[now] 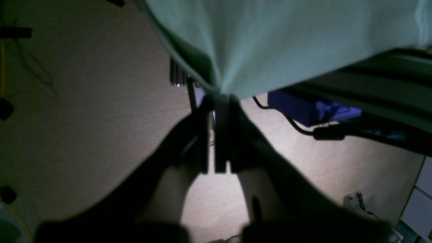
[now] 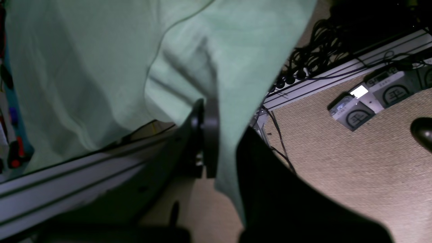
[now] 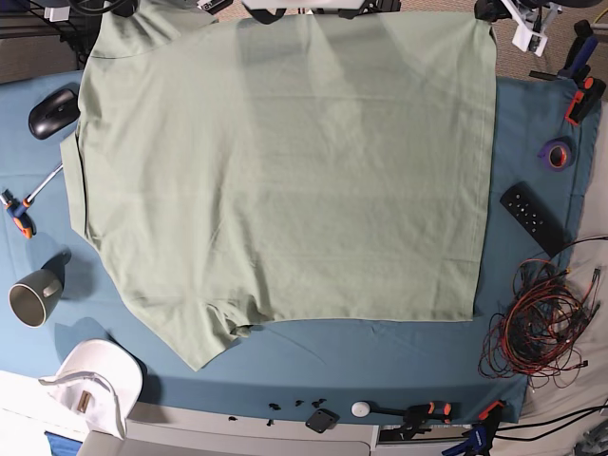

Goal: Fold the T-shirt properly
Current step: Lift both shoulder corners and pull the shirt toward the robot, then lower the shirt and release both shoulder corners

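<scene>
The pale sage-green T-shirt (image 3: 285, 171) hangs spread out flat over the blue table cloth (image 3: 380, 366), with one short sleeve (image 3: 185, 328) at the lower left. In the left wrist view my left gripper (image 1: 218, 97) is shut on a bunched edge of the T-shirt (image 1: 270, 37), which fans out above it. My right gripper (image 2: 204, 109) is also shut, pinching a fold of the T-shirt (image 2: 101, 67), and the cloth drapes over one finger. Both grippers are partly visible at the top edge of the base view.
Around the shirt lie a black mouse (image 3: 53, 110), a grey mug (image 3: 34, 294), a white cap (image 3: 95, 380), a black remote (image 3: 533, 218), a purple tape roll (image 3: 557, 153), a tangle of red wires (image 3: 541, 328) and orange clamps (image 3: 15, 213). Carpet, cables and grey boxes (image 2: 354, 113) lie below.
</scene>
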`<state>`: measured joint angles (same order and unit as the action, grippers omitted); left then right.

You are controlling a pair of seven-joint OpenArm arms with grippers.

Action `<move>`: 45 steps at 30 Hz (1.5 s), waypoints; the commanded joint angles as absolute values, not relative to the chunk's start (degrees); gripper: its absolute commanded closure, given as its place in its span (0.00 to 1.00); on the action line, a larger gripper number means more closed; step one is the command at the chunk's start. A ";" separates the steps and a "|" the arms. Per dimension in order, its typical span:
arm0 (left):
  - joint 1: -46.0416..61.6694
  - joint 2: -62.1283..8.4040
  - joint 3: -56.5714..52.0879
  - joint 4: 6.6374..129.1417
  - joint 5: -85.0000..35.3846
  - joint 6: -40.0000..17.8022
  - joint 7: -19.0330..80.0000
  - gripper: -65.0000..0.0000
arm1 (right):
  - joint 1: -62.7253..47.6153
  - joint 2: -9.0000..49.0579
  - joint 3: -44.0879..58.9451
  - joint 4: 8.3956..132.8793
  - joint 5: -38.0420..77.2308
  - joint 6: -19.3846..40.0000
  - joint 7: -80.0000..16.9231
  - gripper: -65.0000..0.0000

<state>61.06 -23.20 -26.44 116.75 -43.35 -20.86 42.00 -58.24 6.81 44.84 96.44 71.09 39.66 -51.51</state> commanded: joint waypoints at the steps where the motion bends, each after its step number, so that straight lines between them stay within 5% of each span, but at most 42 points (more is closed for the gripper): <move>1: 61.73 -23.66 -26.98 117.56 -43.75 -21.10 41.54 1.00 | -59.35 7.44 45.60 97.10 73.65 40.00 -51.33 1.00; 13: 60.29 -23.66 -26.98 126.63 -40.34 -20.97 40.14 1.00 | -57.12 7.11 45.82 107.50 76.40 40.00 -52.31 1.00; 27: 43.90 -23.66 -26.63 122.45 -39.22 -20.47 35.97 1.00 | -37.98 7.14 41.56 114.63 49.74 39.97 -42.54 1.00; 36: 31.44 -23.66 -26.37 113.49 -39.22 -20.80 35.75 1.00 | -26.15 7.11 28.77 114.58 30.09 33.32 -37.30 1.00; 45: 27.35 -23.68 -26.37 109.12 -39.22 -20.93 35.53 1.00 | -21.06 7.14 27.75 108.49 21.98 24.60 -35.27 1.00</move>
